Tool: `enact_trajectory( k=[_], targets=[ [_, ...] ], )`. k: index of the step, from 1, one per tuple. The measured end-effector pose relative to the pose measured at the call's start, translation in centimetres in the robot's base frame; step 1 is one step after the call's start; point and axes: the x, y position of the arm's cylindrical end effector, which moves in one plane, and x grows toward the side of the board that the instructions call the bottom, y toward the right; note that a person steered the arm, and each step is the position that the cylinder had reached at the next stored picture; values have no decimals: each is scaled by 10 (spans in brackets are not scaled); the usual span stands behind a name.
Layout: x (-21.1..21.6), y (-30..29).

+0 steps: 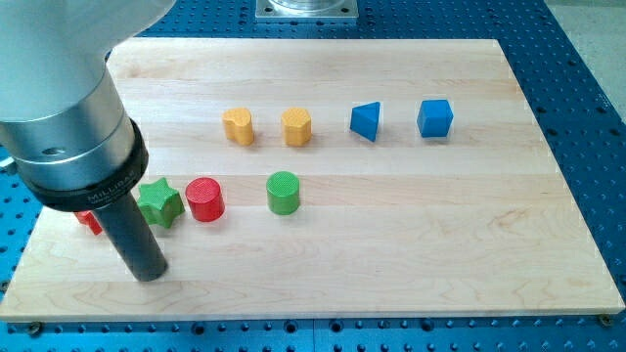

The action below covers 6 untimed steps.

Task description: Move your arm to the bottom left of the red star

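My tip [150, 275] rests on the wooden board [469, 254] near its lower-left corner; it is a plain dark rod end with no jaws, so there is nothing on it to stand apart or clamp together. The red star [90, 222] lies at about ten o'clock from my tip, close by, and only a small red part of it shows at the view's left, the rest being hidden behind the rod and the arm's grey housing, so whether the rod touches it I cannot tell. The green star [160, 202] sits near, at roughly twelve o'clock from my tip, just beside the rod's shaft. The red cylinder [205, 198] stands at about one o'clock, just right of the green star, and the green cylinder [284, 192] is farther off at about two o'clock. Along the upper part of the board, from left to right, stand a yellow heart-shaped block, a yellow hexagonal block [297, 127], a blue triangular block [365, 121] and a blue cube [435, 117].
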Motion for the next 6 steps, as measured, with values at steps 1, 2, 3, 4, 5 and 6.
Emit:
enact_trajectory(
  k=[1,2,3,4,5,6],
  targets=[
    [-3,0],
    [-6,0],
    [-6,0],
    [-6,-1],
    [-6,-28],
    [-6,-88]
  ],
)
